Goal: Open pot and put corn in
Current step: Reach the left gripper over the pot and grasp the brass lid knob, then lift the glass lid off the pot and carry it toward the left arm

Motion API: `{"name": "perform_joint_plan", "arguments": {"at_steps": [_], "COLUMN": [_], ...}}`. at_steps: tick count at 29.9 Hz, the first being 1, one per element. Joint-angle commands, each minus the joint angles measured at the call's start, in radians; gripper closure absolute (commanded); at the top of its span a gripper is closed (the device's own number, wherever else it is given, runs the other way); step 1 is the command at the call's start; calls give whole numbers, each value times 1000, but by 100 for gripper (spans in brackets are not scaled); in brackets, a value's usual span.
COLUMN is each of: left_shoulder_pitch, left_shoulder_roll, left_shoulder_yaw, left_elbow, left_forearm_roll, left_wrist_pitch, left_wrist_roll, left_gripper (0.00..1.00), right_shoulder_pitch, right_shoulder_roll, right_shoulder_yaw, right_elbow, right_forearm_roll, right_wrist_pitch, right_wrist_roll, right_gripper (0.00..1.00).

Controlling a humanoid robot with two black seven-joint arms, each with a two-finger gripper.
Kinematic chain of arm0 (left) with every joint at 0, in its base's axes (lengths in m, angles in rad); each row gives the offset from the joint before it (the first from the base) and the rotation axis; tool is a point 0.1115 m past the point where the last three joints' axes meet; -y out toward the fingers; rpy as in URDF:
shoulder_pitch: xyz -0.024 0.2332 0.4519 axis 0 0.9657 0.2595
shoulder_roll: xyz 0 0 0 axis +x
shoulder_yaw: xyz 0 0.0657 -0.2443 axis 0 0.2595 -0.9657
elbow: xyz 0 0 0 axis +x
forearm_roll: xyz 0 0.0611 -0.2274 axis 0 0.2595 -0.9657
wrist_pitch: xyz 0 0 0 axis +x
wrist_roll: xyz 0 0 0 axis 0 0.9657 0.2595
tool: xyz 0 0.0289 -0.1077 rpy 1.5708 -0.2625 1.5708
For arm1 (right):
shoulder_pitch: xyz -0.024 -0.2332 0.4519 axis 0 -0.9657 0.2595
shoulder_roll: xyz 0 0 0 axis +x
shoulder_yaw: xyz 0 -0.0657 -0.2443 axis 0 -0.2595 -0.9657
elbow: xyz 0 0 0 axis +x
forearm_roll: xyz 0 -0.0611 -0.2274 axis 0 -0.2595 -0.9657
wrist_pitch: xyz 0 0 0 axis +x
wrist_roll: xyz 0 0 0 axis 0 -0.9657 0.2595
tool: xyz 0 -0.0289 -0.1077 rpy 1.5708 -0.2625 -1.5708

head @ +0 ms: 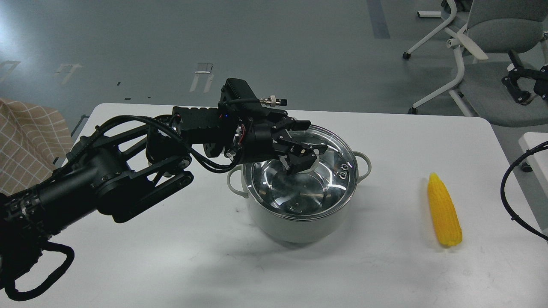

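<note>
The pale grey-white pot (299, 222) stands at the table's middle with its glass lid (332, 179) on it. My left gripper (310, 147) is over the lid's centre, its fingers (319, 149) over the gold knob, which is hidden beneath them. I cannot tell whether the jaws press on the knob. The yellow corn (444, 210) lies on the table to the right of the pot, tip pointing away. My right gripper (519, 83) is small and dark at the far right edge, off the table and well away from the corn.
The white table (171, 256) has rounded far corners. Office chairs (492, 30) stand behind its right side. A black cable loop (507, 188) hangs at the right edge. A checked cloth (25, 141) is at the left.
</note>
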Motion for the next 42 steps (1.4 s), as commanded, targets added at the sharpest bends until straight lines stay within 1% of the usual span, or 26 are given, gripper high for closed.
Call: {"name": "perform_joint_plan", "arguments": {"at_steps": [1,3,9,17,18,19,22,23,27,35,36,37,42], "left_shoulder_pitch": [6,17,55,63,64,64,73,77,96,98,97,97,90], "left_shoulder_roll": [-1,0,10,7,7,8,11,11,13,11,13,14,16], "left_shoulder_yaw": [3,3,1,1,1,1,3,3,1,-5,-6,-8,-17], "left_elbow": [0,0,-2,0,0,0,0,0,0,0,-2,-2,-17], "left_forearm_roll": [-2,-2,-1,-2,-2,-2,-1,-1,-1,-2,-2,-2,-2], "left_wrist_pitch": [1,1,1,19,19,19,19,19,19,22,22,22,22], "left_wrist_roll": [-1,-3,-6,-5,-5,-5,-5,-5,-3,-1,-1,-1,-1], "left_gripper": [31,29,29,30,32,36,45,46,46,47,52,54,58], "right_shoulder_pitch": [0,0,0,0,0,0,-2,-2,-2,-2,-2,-2,-2], "right_shoulder_roll": [-1,0,0,-1,0,0,0,0,0,3,3,5,5], "right_shoulder_yaw": [0,0,0,1,0,0,0,0,0,0,0,0,0], "right_elbow": [0,0,2,2,2,2,0,0,0,-3,-3,-3,-6], "right_forearm_roll": [-2,0,0,0,0,-2,-2,-2,0,-2,-2,0,-2], "right_wrist_pitch": [0,0,0,0,0,0,0,0,0,0,0,0,0], "right_wrist_roll": [0,0,0,0,0,0,0,0,0,0,0,0,0], "right_gripper": [0,0,0,0,0,0,0,0,0,0,0,0,0]}}
